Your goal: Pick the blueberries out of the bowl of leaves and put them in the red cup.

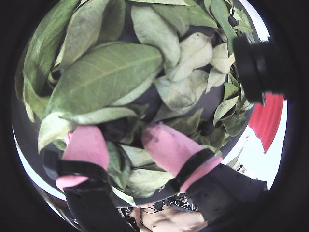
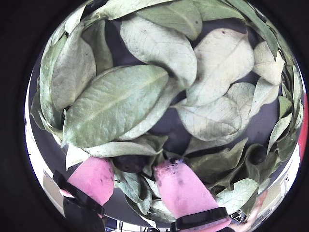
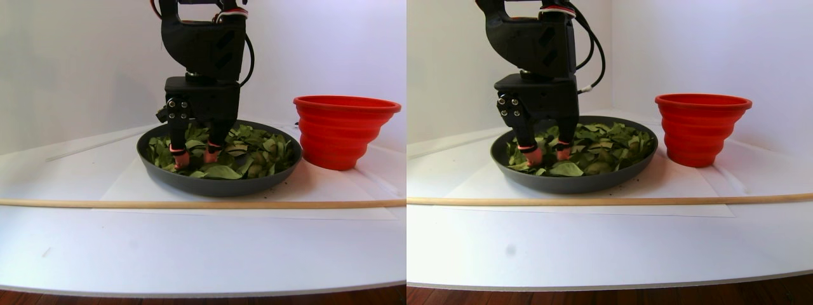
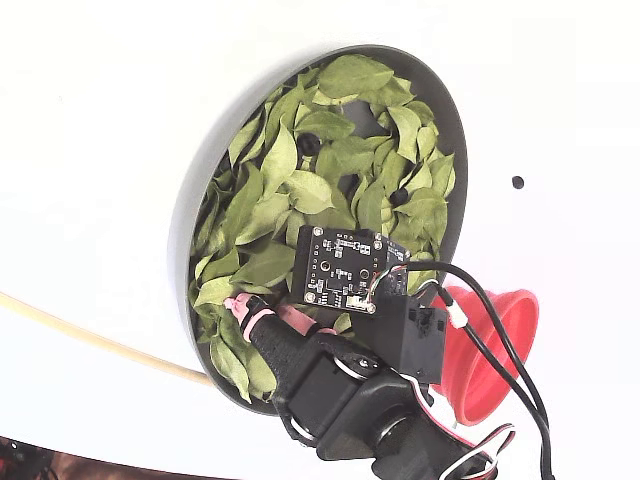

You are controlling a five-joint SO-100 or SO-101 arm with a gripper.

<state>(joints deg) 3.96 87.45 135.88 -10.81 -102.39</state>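
End effector (image 2: pixel 137 181) sitting down among the leaves (image 2: pixel 113 104), over a berry

Pink fingertips (image 1: pixel 87 145) standing apart, pressing into the bowl (image 3: pixel 209 184); one dark berry (image 2: pixel 130 162) lying between them, not visibly gripped. More berries (image 4: pixel 398 197) showing among the foliage farther off. Cup (image 3: pixel 340 130) standing on the desk (image 3: pixel 190 248) just beside the bowl, at its right in the stereo pair view

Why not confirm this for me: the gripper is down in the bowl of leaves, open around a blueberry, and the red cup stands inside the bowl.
One thing is wrong: the red cup stands beside the bowl on the table, not inside it, as the stereo pair view shows. The rest holds: the gripper is open among the leaves around a blueberry.
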